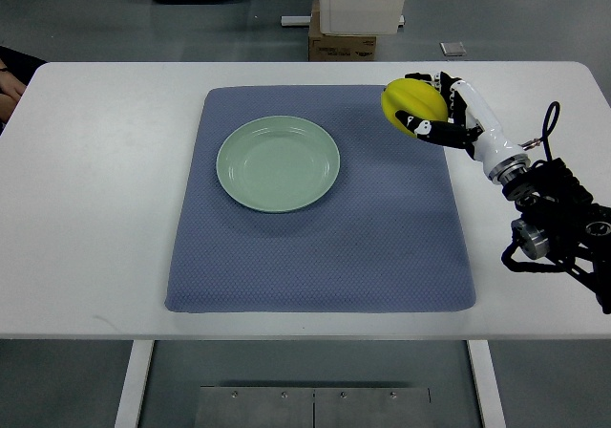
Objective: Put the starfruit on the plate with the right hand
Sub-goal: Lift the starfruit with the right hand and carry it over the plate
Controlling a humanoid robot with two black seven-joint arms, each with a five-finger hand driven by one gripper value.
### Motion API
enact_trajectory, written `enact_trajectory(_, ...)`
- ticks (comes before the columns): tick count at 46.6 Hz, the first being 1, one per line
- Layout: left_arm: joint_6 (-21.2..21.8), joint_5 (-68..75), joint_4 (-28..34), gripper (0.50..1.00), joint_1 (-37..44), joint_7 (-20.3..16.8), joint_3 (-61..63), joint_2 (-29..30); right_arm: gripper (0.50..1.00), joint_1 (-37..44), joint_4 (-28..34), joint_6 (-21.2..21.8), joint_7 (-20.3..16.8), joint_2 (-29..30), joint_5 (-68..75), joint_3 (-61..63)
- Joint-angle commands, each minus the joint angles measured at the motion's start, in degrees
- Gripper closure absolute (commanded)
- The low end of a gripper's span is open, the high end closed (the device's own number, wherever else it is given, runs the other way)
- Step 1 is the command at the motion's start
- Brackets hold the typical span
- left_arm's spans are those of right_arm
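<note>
- The starfruit [412, 104] sits in my right robot hand [441, 113], at the far right corner of the blue mat [382, 246], just above the mat's edge. It looks to be lifted clear of the cloth, though from this steep angle I cannot be sure.
- My fingers are curled round the yellow fruit from its right side, dark fingertips [417, 124] pressing on its near face. I judge I hold it from the side so the fruit's left face stays free to lead toward the dish.
- My forearm runs in from the right edge of the scene, slanting toward the far left, which keeps the wrist low and the fruit ahead of it.
- The pale green plate [278, 163] lies empty on the left half of the mat, well apart from the fruit. The mat probably serves to keep it from sliding on the white surface [95, 208].
- So the carry is the step in hand: the fruit has yet to travel left and slightly nearer before I set it down.
- My left robot hand is out of view.
- Beyond the far edge stand a cardboard box [342, 46] and white equipment; I can read no writing or brand anywhere.
</note>
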Motion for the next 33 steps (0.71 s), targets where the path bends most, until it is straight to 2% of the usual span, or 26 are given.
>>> enact_trajectory(1, -0.01, 0.02, 0.0, 0.5, 0.0, 0.0, 0.0, 0.0, 1.0, 0.36, -0.17, 0.0, 0.0, 1.4, -0.09, -0.1)
enact_trajectory(10, -0.01, 0.02, 0.0, 0.5, 0.0, 0.0, 0.0, 0.0, 1.0, 2.11, -1.05, 0.08, -0.28, 4.83, -0.27, -0.18)
enact_trajectory(24, -0.01, 0.02, 0.0, 0.5, 0.0, 0.0, 0.0, 0.0, 1.0, 3.7, -5.62, 0.26, -0.28, 11.51, -0.53, -4.67)
enact_trajectory(33, -0.01, -0.07, 0.0, 0.5, 0.0, 0.0, 0.0, 0.0, 1.0, 3.7, -5.8, 0.26, -1.25, 14.67, -0.35, -4.58)
